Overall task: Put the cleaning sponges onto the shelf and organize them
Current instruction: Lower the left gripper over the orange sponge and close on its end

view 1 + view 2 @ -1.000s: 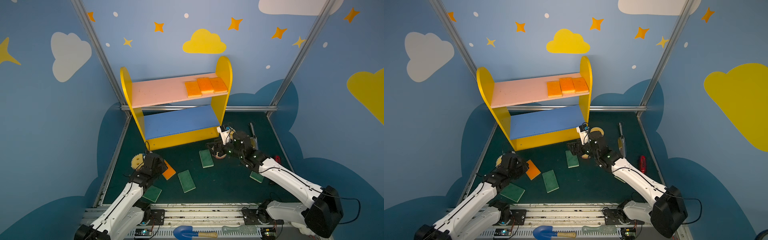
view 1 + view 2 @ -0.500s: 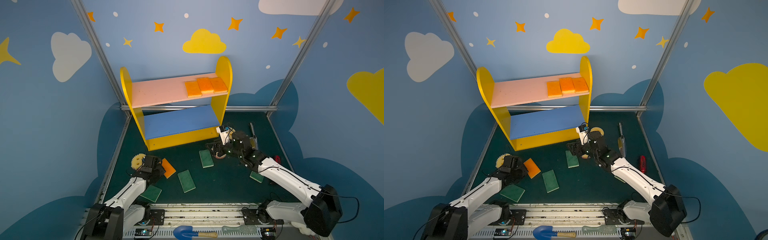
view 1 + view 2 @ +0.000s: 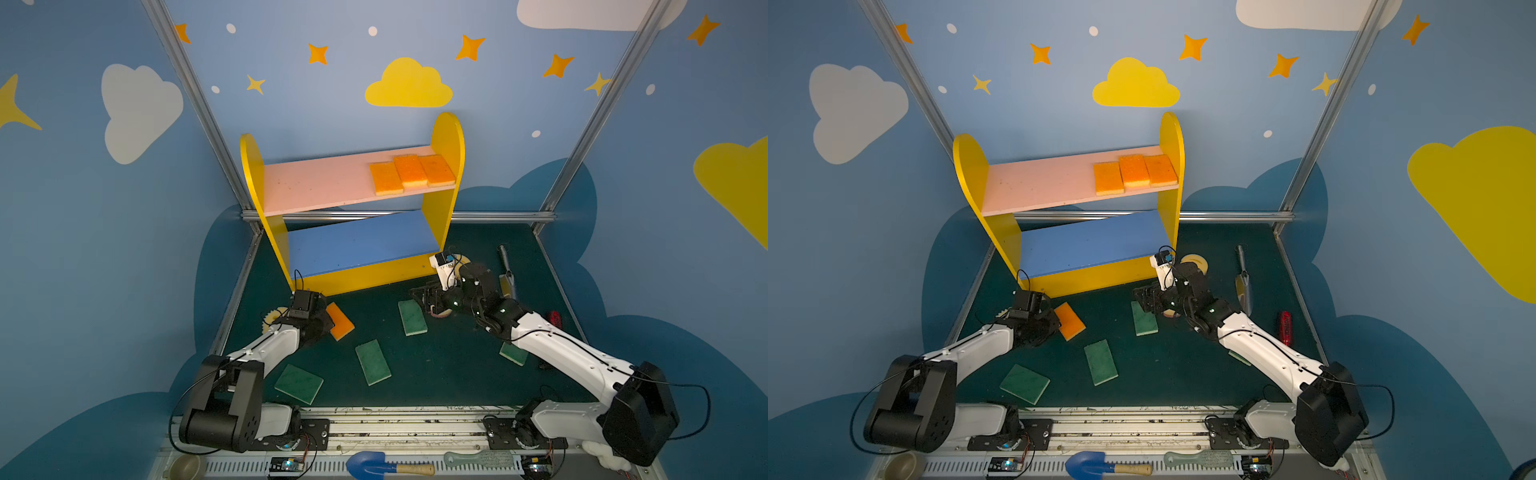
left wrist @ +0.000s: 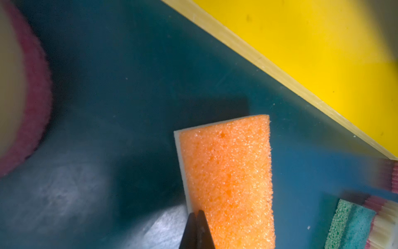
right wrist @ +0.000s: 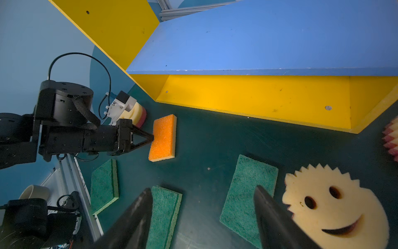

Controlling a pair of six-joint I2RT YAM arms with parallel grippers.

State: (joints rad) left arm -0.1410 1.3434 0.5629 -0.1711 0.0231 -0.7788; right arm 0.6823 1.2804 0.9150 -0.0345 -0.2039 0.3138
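The shelf [image 3: 446, 137] stands at the back, and three orange cleaning sponges [image 3: 411, 172] lie on its pink board [image 3: 316, 187]. A fourth orange sponge [image 3: 341, 326] [image 5: 163, 138] lies on the floor. My left gripper [image 4: 197, 212] [image 5: 152, 138] is shut, its tips pressed against that sponge's edge and holding nothing. Green sponges [image 3: 412, 318] [image 3: 373, 362] [image 3: 298, 383] [image 3: 513, 354] lie scattered on the floor. My right gripper [image 5: 202, 194] [image 3: 419, 297] hangs open and empty over the floor between two green pads. A smiley sponge [image 5: 336, 207] lies beside it. Another toothed one [image 3: 274, 318] is behind my left wrist.
A grey-handled tool [image 3: 506, 266] and a red object [image 3: 555, 319] lie at the floor's right side. A blue shovel [image 3: 370, 463], a brush [image 3: 478, 459] and a small bowl [image 3: 185, 467] sit along the front rail. Blue walls close in on both sides.
My left arm has dropped low and stretched forward, and the floor's orange sponge has slid slightly toward the shelf. The right arm has not moved.
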